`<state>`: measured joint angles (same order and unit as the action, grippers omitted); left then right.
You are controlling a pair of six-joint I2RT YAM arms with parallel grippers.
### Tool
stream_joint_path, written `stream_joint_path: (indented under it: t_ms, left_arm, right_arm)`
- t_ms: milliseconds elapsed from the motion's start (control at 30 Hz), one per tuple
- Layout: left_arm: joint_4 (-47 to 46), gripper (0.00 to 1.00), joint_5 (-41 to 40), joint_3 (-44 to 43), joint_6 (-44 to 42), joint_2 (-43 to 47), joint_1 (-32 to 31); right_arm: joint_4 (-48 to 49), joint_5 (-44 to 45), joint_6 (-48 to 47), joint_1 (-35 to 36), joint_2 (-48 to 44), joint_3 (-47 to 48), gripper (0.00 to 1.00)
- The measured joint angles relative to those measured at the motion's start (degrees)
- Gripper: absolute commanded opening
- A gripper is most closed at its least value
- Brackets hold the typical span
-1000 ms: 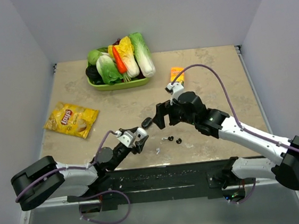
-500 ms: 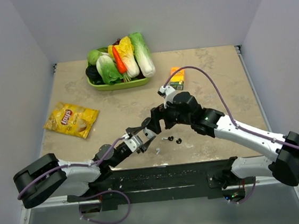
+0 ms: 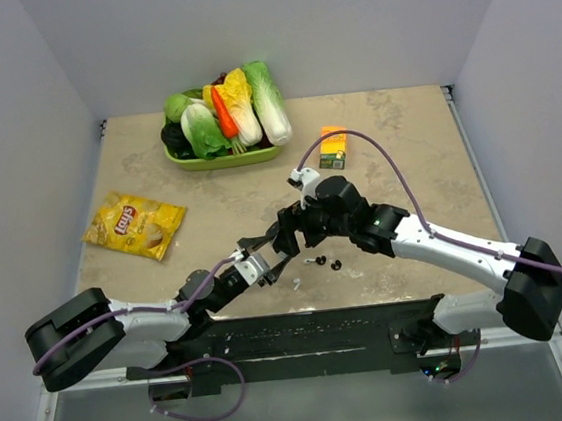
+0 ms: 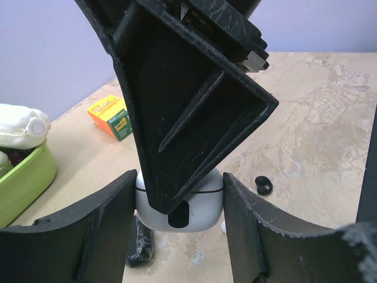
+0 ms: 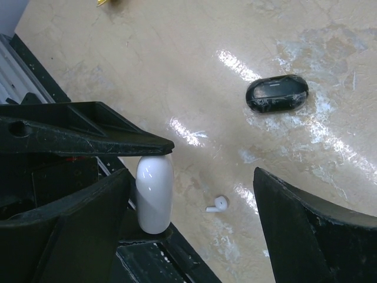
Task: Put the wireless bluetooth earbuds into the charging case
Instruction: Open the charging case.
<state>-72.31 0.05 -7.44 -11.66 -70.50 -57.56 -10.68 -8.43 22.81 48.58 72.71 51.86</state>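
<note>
Earbuds (image 3: 319, 261) are all loose on the table (image 3: 405, 147) right now. Two little black ones sit side by side just beside my right claw (image 5: 191, 174), and a white one (image 5: 218, 204) is a bit nearer me, close to the front edge. None of them is in anything yet.

The white charging case (image 4: 206, 206) is pinched between the fingers of my left claw (image 3: 264, 260), which is clamped on its sides. It's held up clear of the table. The left wrist view shows a seam across it, so I reckon the lid is down. My right claw is spread wide with nothing in it. One of its fingers sits right over the top of the case, touching or very nearly.

So I'd call this the lid-opening step, pretty early on. The next move probably needs that right finger to catch the lid edge and flip it while the left holds steady, without knocking the case out of the grip.

Room-wise, the two claws are crowded together. The black earbuds and a black oval pod (image 5: 277, 94) lie near them, so a low sweep could scatter stuff. The white one has little margin before the front edge and the black rail (image 3: 303, 326). Chip bag (image 3: 134, 224), veggie tray (image 3: 220, 160) and juice box (image 3: 333, 148) are well apart, toward the back.
</note>
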Motion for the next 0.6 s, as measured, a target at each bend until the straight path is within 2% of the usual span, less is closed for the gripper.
stream_joint_path:
  t_ms: [600]
  left_arm:
    - [0.07, 0.0, -0.04, 0.04, 0.04, 2.05, 0.0]
  right_arm:
    - [0.0, 2.99, 0.33, 0.24, -2.86, -0.61, 0.86]
